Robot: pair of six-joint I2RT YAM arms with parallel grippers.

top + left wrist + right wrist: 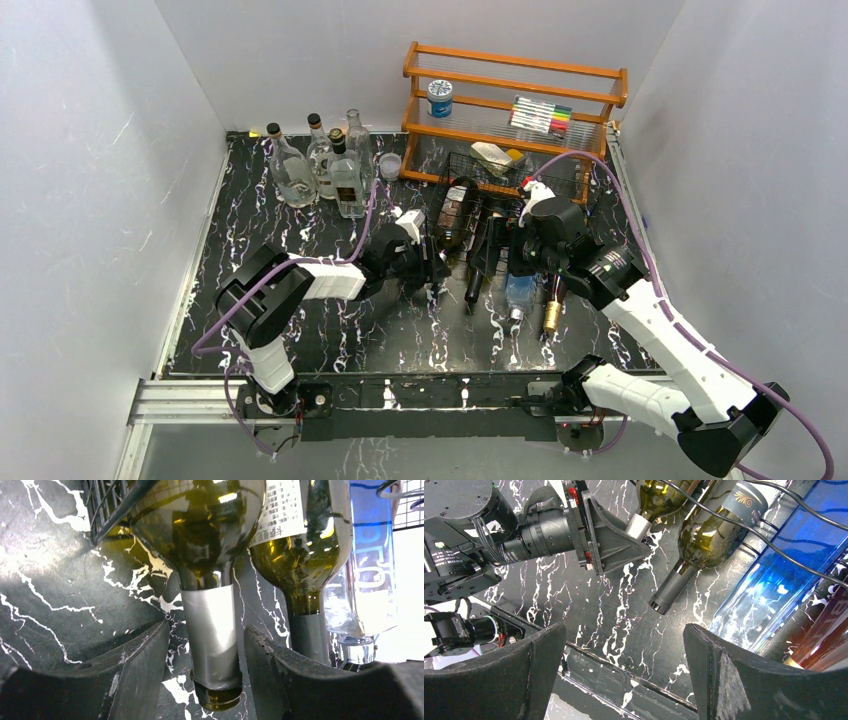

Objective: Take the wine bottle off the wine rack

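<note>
The black wire wine rack (565,185) lies at the back centre with several bottles in its slots, necks toward me. The leftmost is a dark green wine bottle (455,208) with a silver-foiled neck (210,630). My left gripper (432,262) is open, and its fingers (145,660) stand on either side of that neck with a gap on both sides. In the right wrist view the neck (641,525) sits inside the left gripper's fingers (614,535). My right gripper (528,235) hovers over the rack, open and empty (624,635).
In the rack also lie a second dark bottle (484,252), a clear blue bottle (520,288) and a gold-capped bottle (552,310). Behind stands an orange wooden shelf (515,100). Several upright glass bottles (320,165) and a small cup (390,165) stand back left. White walls enclose the table.
</note>
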